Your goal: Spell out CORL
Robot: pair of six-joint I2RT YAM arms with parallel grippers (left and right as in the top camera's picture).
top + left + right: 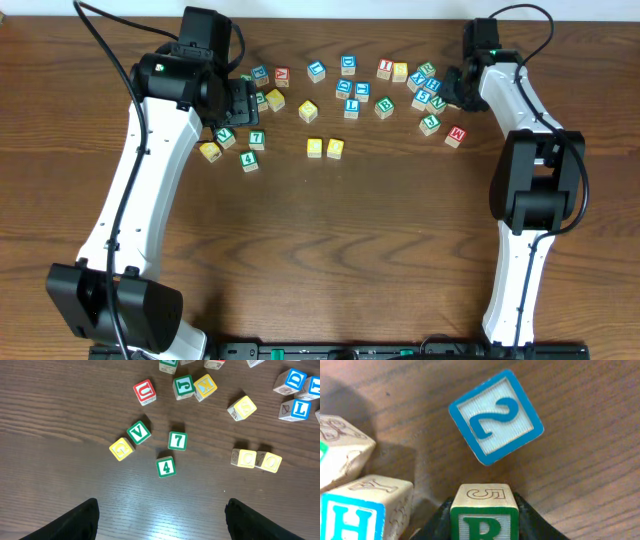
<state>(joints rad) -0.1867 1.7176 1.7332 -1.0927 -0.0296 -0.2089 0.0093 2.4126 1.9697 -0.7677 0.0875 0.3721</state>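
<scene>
My right gripper (481, 527) is shut on the green R cube (481, 515), with a finger on each side. In the overhead view that gripper (456, 93) sits at the right end of the cube cluster and hides the R. Two pale yellow cubes (315, 148) (335, 148) stand side by side at mid table; they also show in the left wrist view (245, 458) (271, 461). The blue L cube (351, 108) (300, 409) lies behind them. My left gripper (160, 520) is open and empty, over the left of the cluster (243, 100).
A blue 2 cube (496, 416) lies just beyond the R, and a blue H cube (350, 515) is to its left. Green 7 (177, 440), 4 (165, 466) and V (138, 432) cubes lie ahead of my left gripper. The green B cube (384, 107) sits beside the L.
</scene>
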